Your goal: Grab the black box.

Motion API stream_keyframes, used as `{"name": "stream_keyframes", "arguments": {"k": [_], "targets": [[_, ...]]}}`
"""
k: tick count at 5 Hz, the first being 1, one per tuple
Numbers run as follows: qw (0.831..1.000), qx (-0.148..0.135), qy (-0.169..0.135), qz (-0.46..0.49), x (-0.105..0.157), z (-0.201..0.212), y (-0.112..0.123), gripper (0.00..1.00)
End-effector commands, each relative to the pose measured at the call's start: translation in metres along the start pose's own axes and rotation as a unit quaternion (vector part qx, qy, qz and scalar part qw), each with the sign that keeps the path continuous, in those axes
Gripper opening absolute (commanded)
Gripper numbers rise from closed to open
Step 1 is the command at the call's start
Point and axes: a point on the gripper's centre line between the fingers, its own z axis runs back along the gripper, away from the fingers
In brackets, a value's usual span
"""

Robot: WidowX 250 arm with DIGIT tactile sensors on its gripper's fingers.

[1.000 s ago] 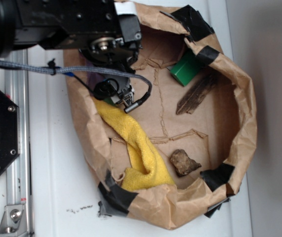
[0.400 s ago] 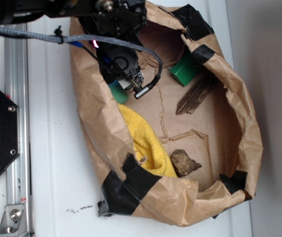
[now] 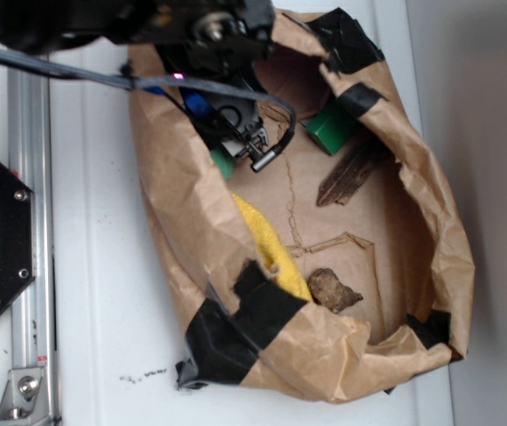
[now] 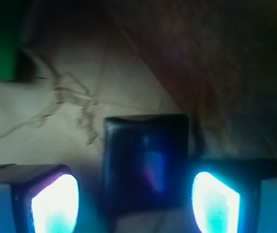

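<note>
Exterior view: crumpled brown paper bag (image 3: 413,222) lying open on the white worktop (image 3: 93,293), patched with black tape (image 3: 235,328) at the rim. Robot arm (image 3: 146,22) reaching in from the upper left, hand (image 3: 240,142) low over the bag's floor near the upper left wall. Inside the bag: green block (image 3: 331,129) at the top, dark wood strip (image 3: 352,173) just below it, yellow cloth (image 3: 271,248) half hidden under the folded-in wall, brownish rock (image 3: 333,290) near the bottom. Small patch of green (image 3: 224,164) peeking out beside the hand. Black box hidden under the hand here. No brand, label or writing legible.

Wrist view: black box (image 4: 145,162) lying on the paper between the two glowing fingertips (image 4: 56,204), glossy top facing the camera, near-square, slightly longer along the line running away from the camera. Fingertips apart, one on each side of the box; contact not clear. Green block (image 4: 1,41) at upper left, well apart.
</note>
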Motion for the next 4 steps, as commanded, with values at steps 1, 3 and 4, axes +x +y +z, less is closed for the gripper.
{"name": "stream_keyframes", "arguments": {"k": [1, 3, 4], "targets": [[1.000, 0.005, 0.000, -0.021, 0.0054, -0.0254, 0.0073, 1.00], [0.999, 0.007, -0.003, -0.047, -0.0010, -0.0256, 0.0003, 1.00], [0.999, 0.015, 0.002, -0.052, -0.0015, -0.0298, 0.0013, 0.91]]}}
